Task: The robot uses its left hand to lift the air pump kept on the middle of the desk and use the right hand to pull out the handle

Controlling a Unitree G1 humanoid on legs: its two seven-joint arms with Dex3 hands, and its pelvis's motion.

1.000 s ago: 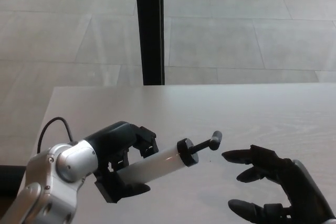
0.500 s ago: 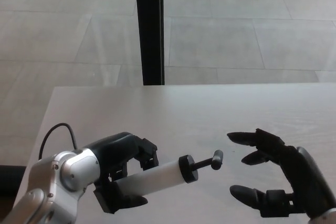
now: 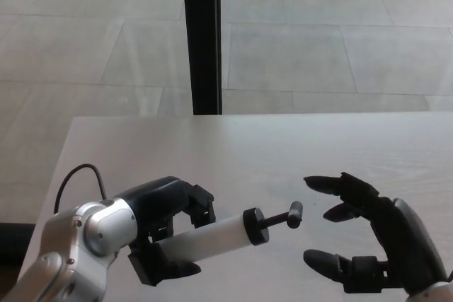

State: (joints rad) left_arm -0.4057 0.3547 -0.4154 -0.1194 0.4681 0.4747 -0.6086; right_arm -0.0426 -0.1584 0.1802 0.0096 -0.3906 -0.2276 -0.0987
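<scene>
Your left hand (image 3: 166,228) is closed around the white barrel of the air pump (image 3: 212,238), holding it at the near left of the tabletop (image 3: 283,153); whether the barrel is clear of the surface you cannot tell from this view. The pump lies nearly level, tilted slightly up toward the right, with its black end cap facing your right hand (image 3: 364,242). From that cap a thin black rod sticks out a short way and ends in the small black handle (image 3: 295,214).

Your right hand sits just to the right of the handle, near it but not touching. Its fingers (image 3: 333,185) are spread wide, two reaching in from the far side and the thumb (image 3: 325,262) curled in from the near side, and it holds nothing. The handle sits just left of the gap between them.

A black cable (image 3: 74,178) loops up behind your left wrist. Beyond the far edge of the tabletop a black post (image 3: 201,37) stands upright against the pale tiled floor (image 3: 333,40). Nothing lies between your right hand and the handle
</scene>
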